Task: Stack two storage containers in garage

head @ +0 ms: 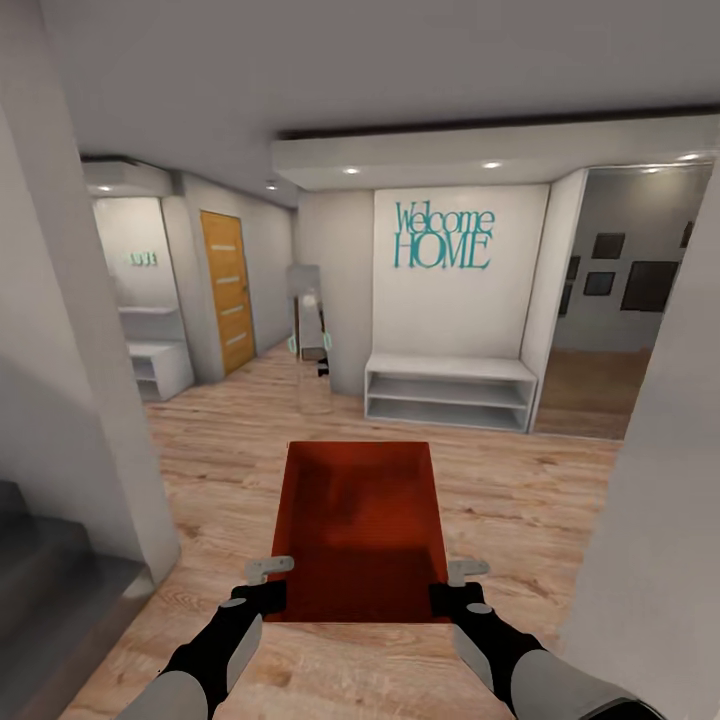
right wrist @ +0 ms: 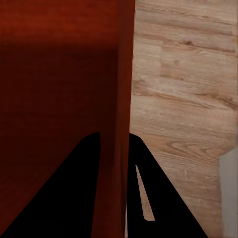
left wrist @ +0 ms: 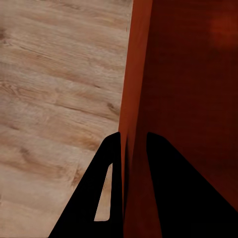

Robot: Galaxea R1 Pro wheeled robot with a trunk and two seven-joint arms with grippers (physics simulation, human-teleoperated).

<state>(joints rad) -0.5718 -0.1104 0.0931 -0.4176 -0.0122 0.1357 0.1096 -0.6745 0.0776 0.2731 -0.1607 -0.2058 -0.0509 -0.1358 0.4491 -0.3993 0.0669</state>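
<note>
A: Item one, nearest?

B: Left gripper (head: 268, 588) and right gripper (head: 456, 590), fingers (left wrist: 111, 198) of each pinching a long side wall of one storage container (head: 360, 530) near its near corners, one finger inside, one outside. Likely so the thin walls carry an even load.

A: Location of the container?

B: Held level in front of the trunk, above the wood-plank floor (head: 520, 500), open side up, empty.

A: Beyond it?

B: White low shelf (head: 448, 392) against the far wall, "Welcome HOME" lettering (head: 444, 236) above; wooden door (head: 227, 290) far left. Hallway, so judged in transit; the garage is not reached yet.
</note>
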